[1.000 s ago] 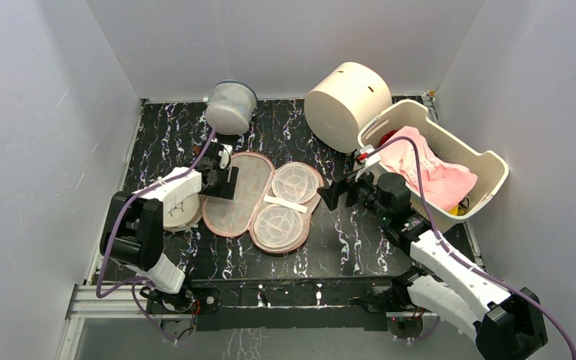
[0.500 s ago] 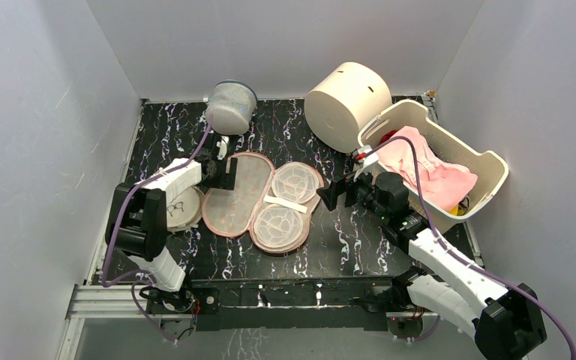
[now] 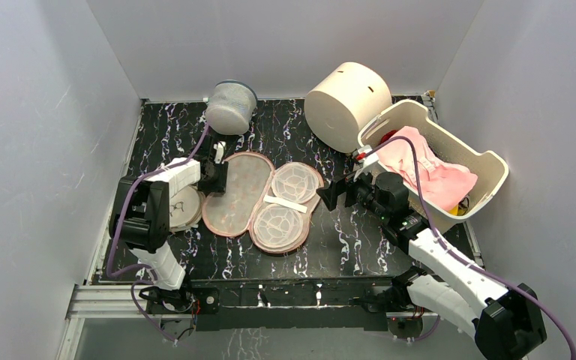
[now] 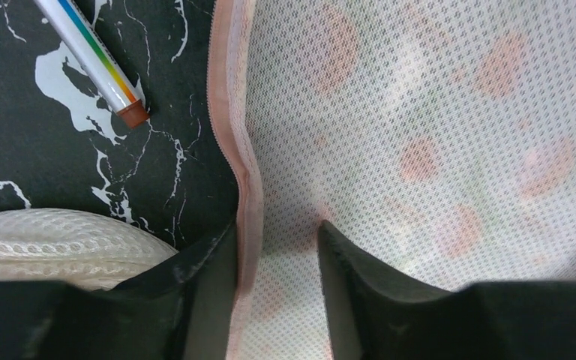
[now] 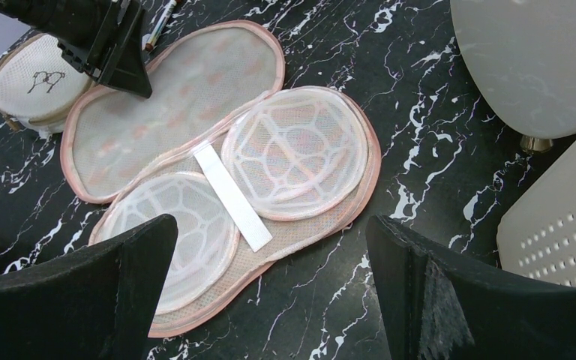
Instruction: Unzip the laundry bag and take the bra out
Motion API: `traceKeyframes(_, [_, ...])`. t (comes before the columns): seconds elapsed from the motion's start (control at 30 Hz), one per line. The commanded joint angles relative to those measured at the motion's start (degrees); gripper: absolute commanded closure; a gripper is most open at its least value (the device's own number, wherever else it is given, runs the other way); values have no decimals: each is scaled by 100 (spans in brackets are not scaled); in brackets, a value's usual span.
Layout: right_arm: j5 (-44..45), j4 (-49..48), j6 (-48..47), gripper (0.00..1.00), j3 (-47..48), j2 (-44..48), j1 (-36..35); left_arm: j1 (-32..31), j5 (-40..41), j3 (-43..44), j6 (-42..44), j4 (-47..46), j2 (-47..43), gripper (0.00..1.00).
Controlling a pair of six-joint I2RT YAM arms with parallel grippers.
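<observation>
Laundry bag (image 3: pixel 259 202) lies open in two halves; left jaws part-open astride its rim, right jaws wide.

The bag (image 4: pixel 420 150) is white mesh with a salmon rim and faint orange spots; the table (image 3: pixel 345 240) is black, white-veined; the cloth in the basket is pink.

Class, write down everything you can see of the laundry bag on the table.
The laundry bag lies unzipped and spread flat on the dark marbled table, peanut-shaped, with a salmon-pink rim. Its left half is pale mesh with orange blotches showing through; its right half holds two domed white lattice cups with a white strap between them. The left pincer straddles its left rim, open.
</observation>
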State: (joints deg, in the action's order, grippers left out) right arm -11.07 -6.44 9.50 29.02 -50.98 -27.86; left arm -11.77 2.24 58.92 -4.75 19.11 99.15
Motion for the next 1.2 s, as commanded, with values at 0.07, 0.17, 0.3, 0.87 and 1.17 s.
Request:
traceKeyframes(0.07, [-5,-429,-16,2,-22,124,-18,28,-241,14,26,17,-291,73])
traceKeyframes(0.17, [-9,-429,-12,2,-19,128,-17,18,-426,-28,60,-80,-539,84])
traceKeyframes(0.3, [1,-416,-9,2,-28,149,-18,-17,-473,36,23,29,-823,100])
traceKeyframes(0.87, [239,-396,17,2,-49,205,-18,-1300,625,1402,116,1558,-1864,100])
traceKeyframes(1.17, [1103,-245,92,2,-226,888,-18,-2049,133,1794,-660,1415,-1588,100])
